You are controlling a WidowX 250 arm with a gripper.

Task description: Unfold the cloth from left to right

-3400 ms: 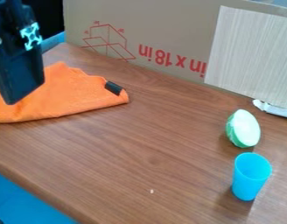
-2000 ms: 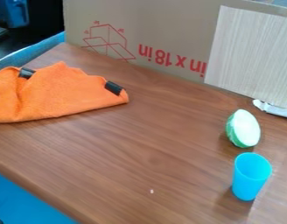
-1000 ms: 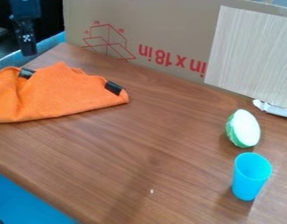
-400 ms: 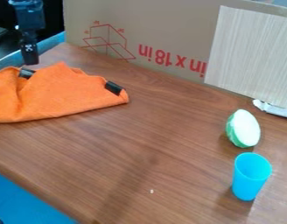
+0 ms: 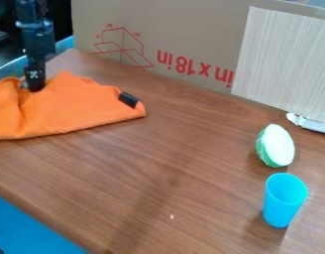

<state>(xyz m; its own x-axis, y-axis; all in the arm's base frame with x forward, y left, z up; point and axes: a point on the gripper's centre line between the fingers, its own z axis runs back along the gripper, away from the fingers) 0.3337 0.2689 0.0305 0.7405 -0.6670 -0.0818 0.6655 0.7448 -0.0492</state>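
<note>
The black gripper [image 5: 34,83] hangs at the upper left, its tip down at the far edge of the orange cloth [image 5: 79,106], where it covers the dark clip-like patch on that edge. The cloth lies bunched and folded at the left side of the table, running out of view on the left. A second black patch [image 5: 129,99] sits near its right corner. Whether the gripper has hold of the fabric cannot be told.
A blue cup [image 5: 284,200] stands at the lower right of the brown table [image 5: 158,163], with a green and white toy piece [image 5: 276,146] behind it. A cardboard wall [image 5: 172,39] borders the back, and a white object [image 5: 309,123] lies by it.
The gripper has come in from the top left and moved down to the cloth's far edge. That edge looks slightly shifted beside the gripper; the cup and toy piece have stayed put.
</note>
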